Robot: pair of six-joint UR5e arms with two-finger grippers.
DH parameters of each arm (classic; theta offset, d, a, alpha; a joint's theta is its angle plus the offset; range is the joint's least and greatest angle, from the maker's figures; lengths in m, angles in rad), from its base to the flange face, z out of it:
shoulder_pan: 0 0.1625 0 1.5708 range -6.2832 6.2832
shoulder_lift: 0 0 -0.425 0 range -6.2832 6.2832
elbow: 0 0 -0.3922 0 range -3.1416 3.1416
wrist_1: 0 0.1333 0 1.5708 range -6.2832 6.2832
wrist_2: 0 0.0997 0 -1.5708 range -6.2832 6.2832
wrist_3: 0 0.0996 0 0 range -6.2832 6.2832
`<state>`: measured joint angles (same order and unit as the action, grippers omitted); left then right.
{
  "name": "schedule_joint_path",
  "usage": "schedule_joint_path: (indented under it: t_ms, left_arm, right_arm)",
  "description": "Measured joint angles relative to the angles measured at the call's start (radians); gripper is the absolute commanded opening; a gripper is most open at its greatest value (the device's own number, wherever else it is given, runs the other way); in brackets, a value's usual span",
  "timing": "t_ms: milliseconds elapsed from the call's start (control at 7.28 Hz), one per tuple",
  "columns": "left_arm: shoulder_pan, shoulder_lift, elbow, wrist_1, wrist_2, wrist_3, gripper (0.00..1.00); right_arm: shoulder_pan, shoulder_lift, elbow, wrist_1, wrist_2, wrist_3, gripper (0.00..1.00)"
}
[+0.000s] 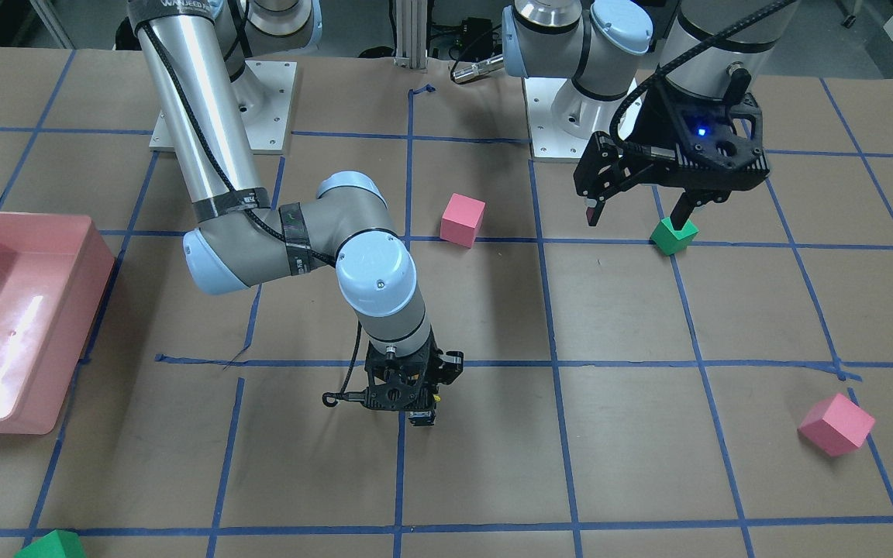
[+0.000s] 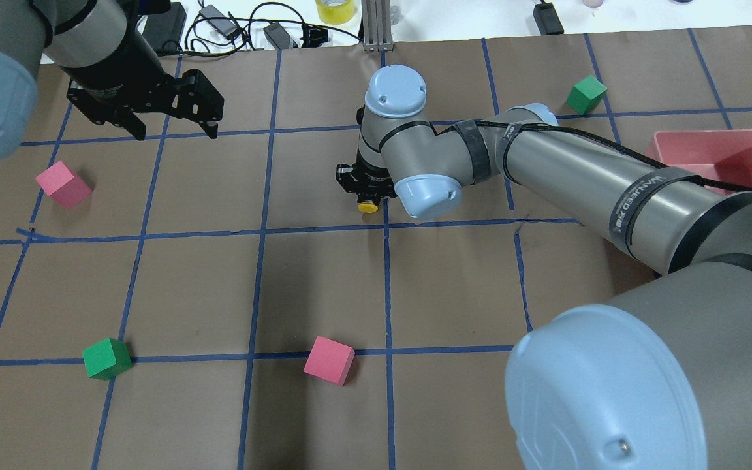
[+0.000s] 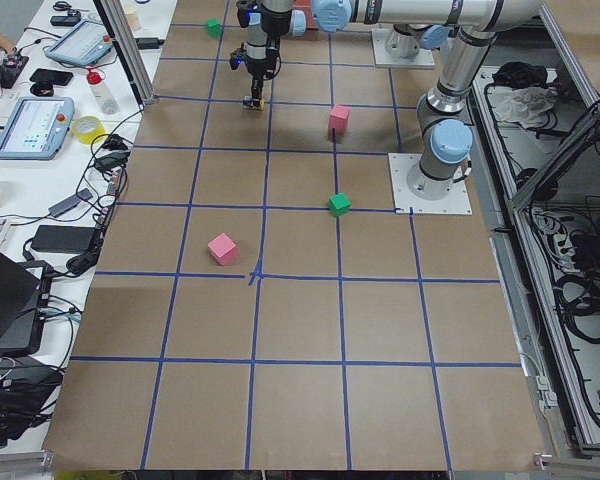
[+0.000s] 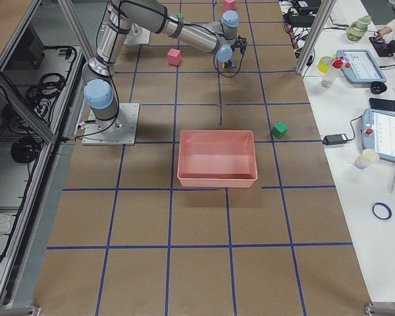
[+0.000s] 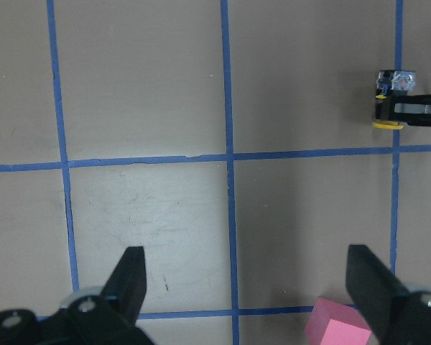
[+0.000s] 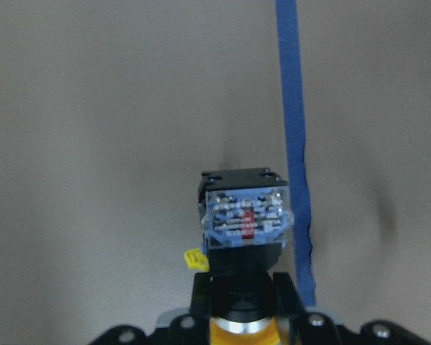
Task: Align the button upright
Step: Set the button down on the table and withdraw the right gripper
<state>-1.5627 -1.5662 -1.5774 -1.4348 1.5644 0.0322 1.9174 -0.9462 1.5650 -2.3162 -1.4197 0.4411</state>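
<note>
The button lies on its side with its yellow cap [image 2: 368,207] towards the robot and its grey-white contact block [image 6: 244,215] away from it. My right gripper [image 6: 243,302] is shut on its black body, low over the table near a blue tape line. The gripper [image 1: 408,391] and the button [image 1: 422,418] also show in the front-facing view. I cannot tell whether the button touches the table. My left gripper [image 2: 173,134] is open and empty, held high at the far left. Its wrist view shows the button [image 5: 394,100] at the upper right.
A pink bin [image 1: 67,310] stands on the robot's right side. Pink cubes [image 1: 463,219] [image 1: 836,424] and green cubes [image 1: 674,235] [image 1: 51,545] are scattered on the brown, blue-taped table. One pink cube [image 5: 337,327] lies below the left gripper.
</note>
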Motion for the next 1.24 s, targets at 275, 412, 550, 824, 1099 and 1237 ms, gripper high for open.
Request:
schedule_joint_path:
  t_ms: [275, 412, 550, 824, 1099, 1237]
  left_arm:
    - [-0.003, 0.000, -0.004, 0.003, 0.000, -0.001, 1.00]
    - [-0.006, 0.000, -0.007, 0.007, 0.001, -0.007, 1.00]
    - [-0.011, 0.003, -0.019, 0.013, 0.001, -0.022, 1.00]
    - [-0.029, 0.017, -0.109, 0.150, 0.002, -0.054, 1.00]
    - [-0.063, 0.017, -0.257, 0.421, 0.003, -0.073, 1.00]
    - [-0.090, 0.010, -0.332, 0.557, 0.005, -0.073, 1.00]
  right_arm:
    - [-0.001, -0.002, 0.001, 0.000, 0.001, -0.015, 1.00]
    - [-0.002, -0.010, 0.002, 0.002, 0.001, -0.017, 1.00]
    - [-0.006, -0.042, 0.006, 0.009, -0.003, -0.021, 1.00]
    - [-0.039, -0.150, 0.027, 0.119, -0.017, -0.037, 1.00]
    - [-0.128, -0.294, 0.035, 0.322, -0.021, -0.152, 1.00]
    - [-0.189, -0.376, 0.036, 0.453, -0.041, -0.257, 1.00]
